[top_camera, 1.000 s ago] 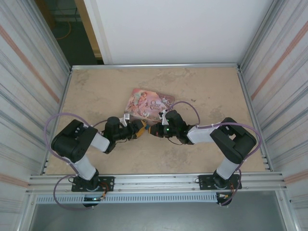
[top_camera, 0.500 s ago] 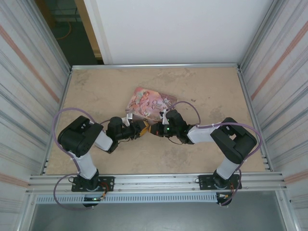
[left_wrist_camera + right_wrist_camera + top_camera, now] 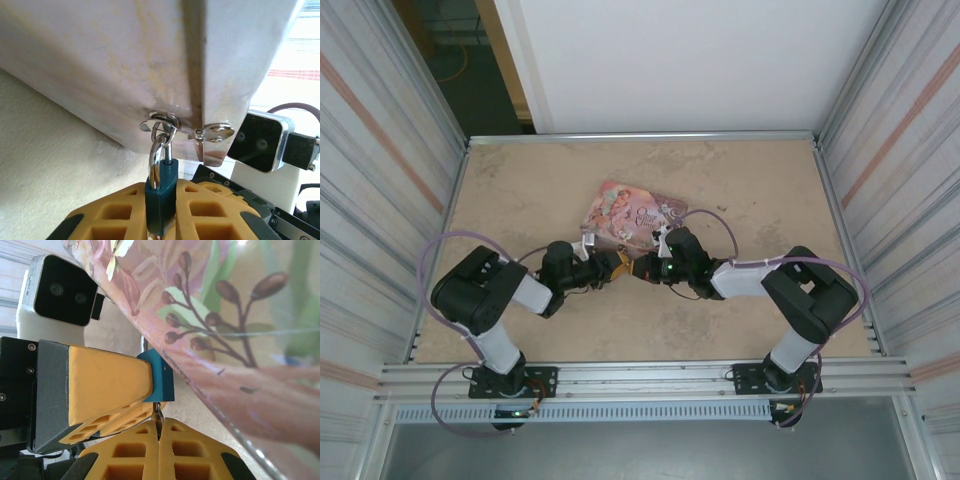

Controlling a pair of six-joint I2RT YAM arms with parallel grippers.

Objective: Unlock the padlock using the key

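Observation:
The bluish-grey padlock (image 3: 161,192) hangs by its silvery shackle (image 3: 158,150) from the hasp ring of the pink tin (image 3: 630,213). My left gripper (image 3: 161,212) is shut on the padlock body, its yellow fingers (image 3: 107,382) pressing both sides. In the right wrist view the padlock (image 3: 162,377) sits just under the tin's edge. My right gripper (image 3: 159,437) is shut on the thin dark key (image 3: 159,416), whose tip touches the padlock's underside. From above, the left gripper (image 3: 613,266) and right gripper (image 3: 643,268) meet tip to tip at the tin's near edge.
The tin's metal clasp (image 3: 215,134) hangs beside the hasp ring. The right wrist's camera housing (image 3: 260,141) sits close behind the padlock. Corrugated walls (image 3: 380,200) flank the beige table (image 3: 520,190) on both sides.
The left arm's elbow swung slightly right and back. Both grippers stay together at the tin's near edge, with the left one a touch closer to the right.

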